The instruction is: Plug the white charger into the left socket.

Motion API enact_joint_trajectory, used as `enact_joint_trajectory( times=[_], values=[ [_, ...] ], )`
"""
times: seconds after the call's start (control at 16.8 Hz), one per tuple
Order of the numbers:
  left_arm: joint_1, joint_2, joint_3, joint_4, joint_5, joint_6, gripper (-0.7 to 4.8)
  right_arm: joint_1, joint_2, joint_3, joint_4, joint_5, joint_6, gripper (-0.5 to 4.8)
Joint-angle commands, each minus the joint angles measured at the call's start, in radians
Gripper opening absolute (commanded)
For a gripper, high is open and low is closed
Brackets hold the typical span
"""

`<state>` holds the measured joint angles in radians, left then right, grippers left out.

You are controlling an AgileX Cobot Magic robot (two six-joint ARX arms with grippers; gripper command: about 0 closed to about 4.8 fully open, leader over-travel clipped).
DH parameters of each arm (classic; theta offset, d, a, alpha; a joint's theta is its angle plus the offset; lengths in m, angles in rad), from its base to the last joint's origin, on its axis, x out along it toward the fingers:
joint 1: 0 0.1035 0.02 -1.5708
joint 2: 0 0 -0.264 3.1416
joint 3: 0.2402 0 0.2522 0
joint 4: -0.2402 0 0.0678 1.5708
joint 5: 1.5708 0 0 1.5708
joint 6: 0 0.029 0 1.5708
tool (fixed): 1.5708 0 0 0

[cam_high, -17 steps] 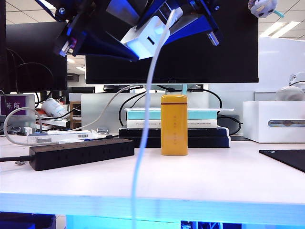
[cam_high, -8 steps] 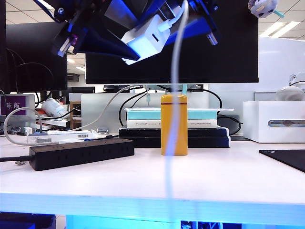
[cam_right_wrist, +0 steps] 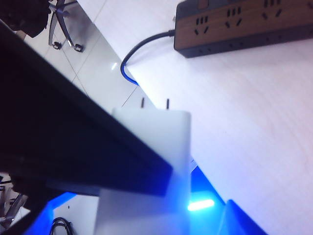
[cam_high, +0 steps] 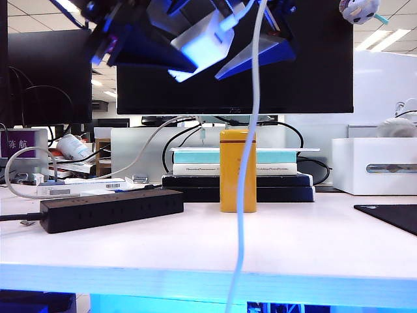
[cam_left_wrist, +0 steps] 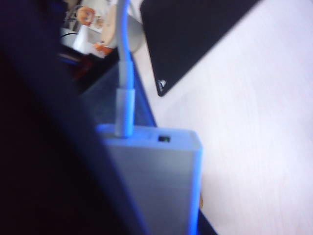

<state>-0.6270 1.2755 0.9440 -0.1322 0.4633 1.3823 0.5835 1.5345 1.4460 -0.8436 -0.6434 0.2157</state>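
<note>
Exterior view: white charger (cam_high: 207, 38) higher, cable rightward.

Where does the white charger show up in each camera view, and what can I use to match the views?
Exterior view: the white charger is high at the top, between the two grippers, above the yellow tin.
Left wrist view: its cable end fills the lower middle.
Right wrist view: its pronged end sits at centre.
Shared landmark: the black power strip appears in the exterior and right wrist views; the left wrist view lacks it.
</note>
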Motion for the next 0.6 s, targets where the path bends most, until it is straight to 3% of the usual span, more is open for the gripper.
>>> enact_joint_trajectory(
  times=[0.06, 0.24, 0.42, 0.54, 0.6],
  values=[
    [0.004, -0.003, 0.004, 0.03, 0.011, -0.077, 2.44, 0.0, -0.017, 0.006, 0.018, 0.087, -0.019, 4.79],
    [0.023, -0.002, 0.003, 0.03, -0.005, -0.2, 2.44, -0.001, -0.053, 0.006, 0.027, 0.222, -0.037, 4.79],
    [0.097, 0.007, 0.003, 0.054, 0.029, -0.385, 2.44, -0.002, -0.109, 0.006, 0.071, 0.316, -0.037, 4.79],
    [0.127, 0.012, 0.003, 0.089, 0.039, -0.464, 2.44, -0.002, -0.128, 0.006, 0.089, 0.339, -0.036, 4.79],
    [0.152, 0.017, 0.003, 0.133, 0.038, -0.544, 2.44, -0.002, -0.138, 0.006, 0.1, 0.344, -0.034, 4.79]
  ],
)
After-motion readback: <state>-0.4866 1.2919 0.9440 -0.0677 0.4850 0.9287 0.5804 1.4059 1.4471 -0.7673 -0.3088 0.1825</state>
